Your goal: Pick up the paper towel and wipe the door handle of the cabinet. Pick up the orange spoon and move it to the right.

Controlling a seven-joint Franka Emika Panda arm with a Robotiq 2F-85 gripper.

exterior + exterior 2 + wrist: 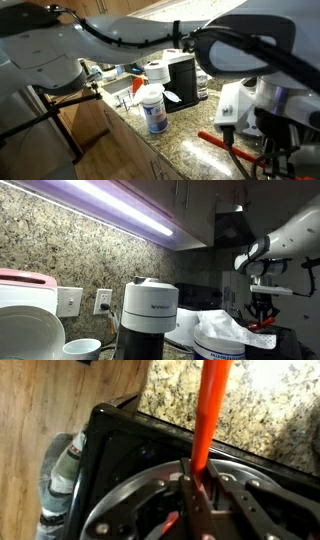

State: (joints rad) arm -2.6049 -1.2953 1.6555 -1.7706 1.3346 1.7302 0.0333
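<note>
Gripper (pixel 192 495) pinched on the orange spoon (pixel 207 410), jaws closed partway along it. Part of the shaft sticking out ahead, across the rim of a black ringed appliance (pixel 120 455) and over the granite counter (pixel 265 415). Cannot tell whether the free end rests on the stone or hangs just above it. Grip far off centre, so judged likely to pivot or slip between the pads on a sideways move. If carried low, free end could drag on granite or catch the appliance rim and twist out. White cylinder with blue label (pixel 153 111) well apart, so collision unlikely. Counter edge near: a dropped spoon could reach the floor.
</note>
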